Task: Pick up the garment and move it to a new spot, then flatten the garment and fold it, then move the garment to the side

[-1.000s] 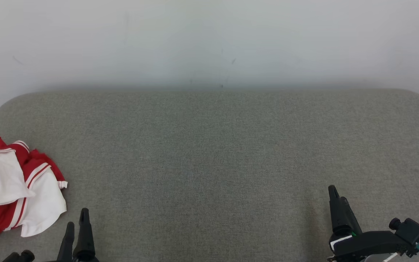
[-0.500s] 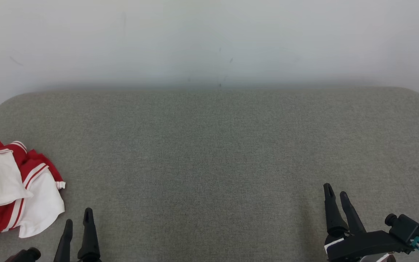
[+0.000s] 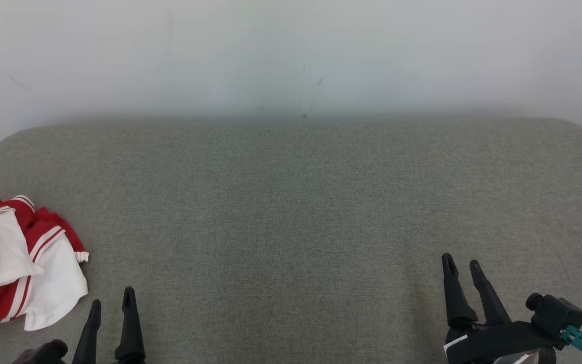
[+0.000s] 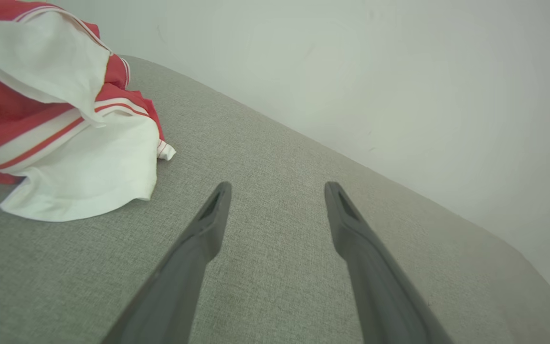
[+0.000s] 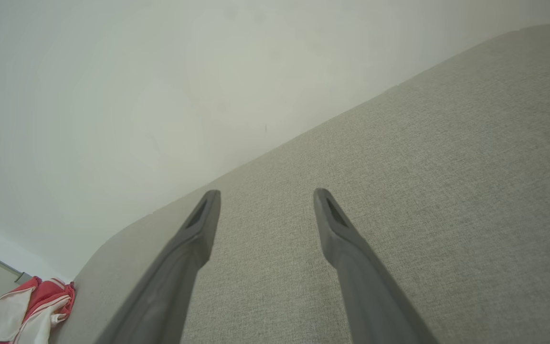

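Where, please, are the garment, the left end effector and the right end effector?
garment (image 3: 18, 263): head view, on its white panel.
left end effector (image 3: 112, 298): head view, midway between its open fingertips.
right end effector (image 3: 460, 260): head view, midway between its open fingertips.

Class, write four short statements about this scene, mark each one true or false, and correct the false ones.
1. The garment lies crumpled near the left edge of the grey surface. True.
2. The left gripper is holding the garment. False: it is open and empty, with bare surface between it and the garment.
3. The right gripper is open with nothing between its fingers. True.
4. The garment is blue and white. False: it is red and white.
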Motion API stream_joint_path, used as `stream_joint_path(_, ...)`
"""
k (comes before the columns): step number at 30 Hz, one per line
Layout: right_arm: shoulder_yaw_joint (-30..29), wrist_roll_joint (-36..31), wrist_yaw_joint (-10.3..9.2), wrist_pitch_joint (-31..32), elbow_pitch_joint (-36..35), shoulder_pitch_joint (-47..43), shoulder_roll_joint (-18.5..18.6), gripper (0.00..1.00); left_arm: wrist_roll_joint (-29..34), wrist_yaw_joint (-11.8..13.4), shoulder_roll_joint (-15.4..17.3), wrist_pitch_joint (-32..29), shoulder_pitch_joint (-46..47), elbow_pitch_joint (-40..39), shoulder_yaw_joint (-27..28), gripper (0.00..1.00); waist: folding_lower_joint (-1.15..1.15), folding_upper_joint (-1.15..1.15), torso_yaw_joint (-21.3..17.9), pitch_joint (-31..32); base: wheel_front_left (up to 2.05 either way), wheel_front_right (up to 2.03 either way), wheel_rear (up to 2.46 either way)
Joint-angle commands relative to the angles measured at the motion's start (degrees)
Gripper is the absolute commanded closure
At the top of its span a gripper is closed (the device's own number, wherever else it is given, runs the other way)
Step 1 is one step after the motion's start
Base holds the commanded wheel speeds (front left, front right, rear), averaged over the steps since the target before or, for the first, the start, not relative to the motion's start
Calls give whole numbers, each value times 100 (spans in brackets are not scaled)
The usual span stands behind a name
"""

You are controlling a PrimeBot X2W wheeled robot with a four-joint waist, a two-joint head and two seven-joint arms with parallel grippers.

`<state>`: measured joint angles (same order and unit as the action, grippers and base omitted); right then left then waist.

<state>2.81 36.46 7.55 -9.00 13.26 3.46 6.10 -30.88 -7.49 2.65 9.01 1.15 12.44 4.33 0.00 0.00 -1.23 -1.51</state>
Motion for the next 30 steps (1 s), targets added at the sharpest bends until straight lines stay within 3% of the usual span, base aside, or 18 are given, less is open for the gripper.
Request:
stream_joint_path(1,41,-179,-7,-56,-72,-6,38,0,211,20,26,54,-49,-65,-9,0,0,0,-4,4,0,0,0)
stream_joint_path(30,333,-1806,-10,-431,18,-159,62,0,2049,76,32,430,-216,-34,-182,0,0,0,-88,65,0,0,0)
